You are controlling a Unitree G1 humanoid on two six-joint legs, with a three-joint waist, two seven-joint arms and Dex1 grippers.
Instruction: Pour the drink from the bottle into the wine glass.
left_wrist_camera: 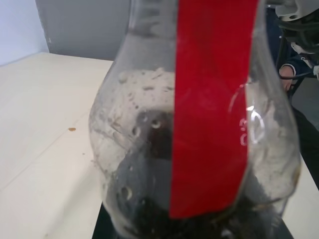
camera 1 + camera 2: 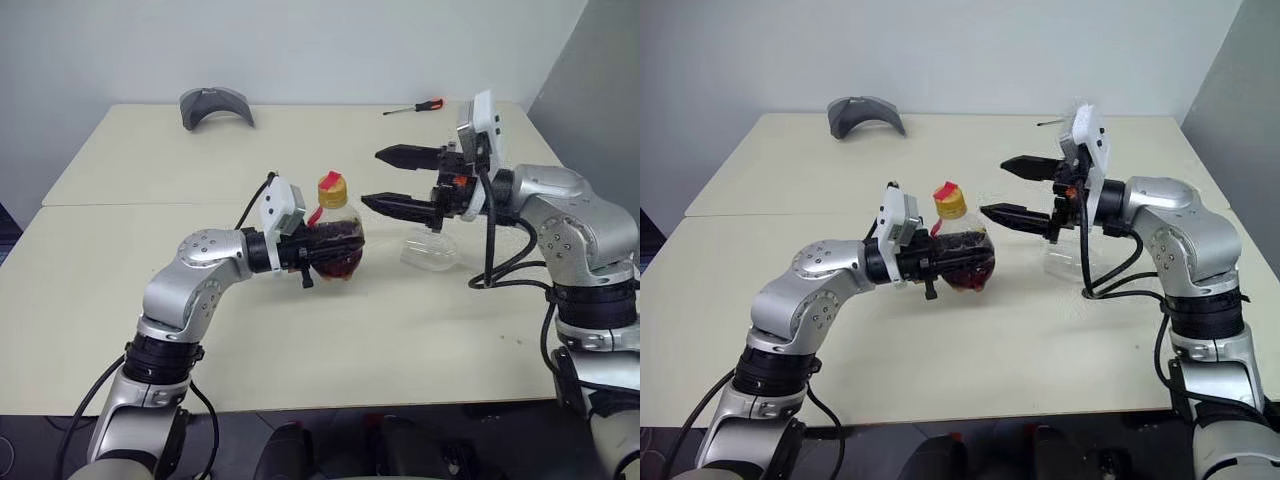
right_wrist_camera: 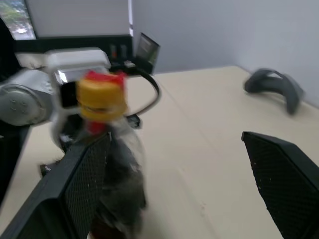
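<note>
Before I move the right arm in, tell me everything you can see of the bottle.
The bottle is small, squat, clear plastic with a rounded body and short neck. Its yellow cap is still on, with a red strip label running down the side. Dark drink fills roughly the lower half; droplets cling inside above it. It stands nearly upright, tilted slightly, held above the table by the left gripper, shut around its body. The right gripper is open beside the cap, apart from it.
</note>
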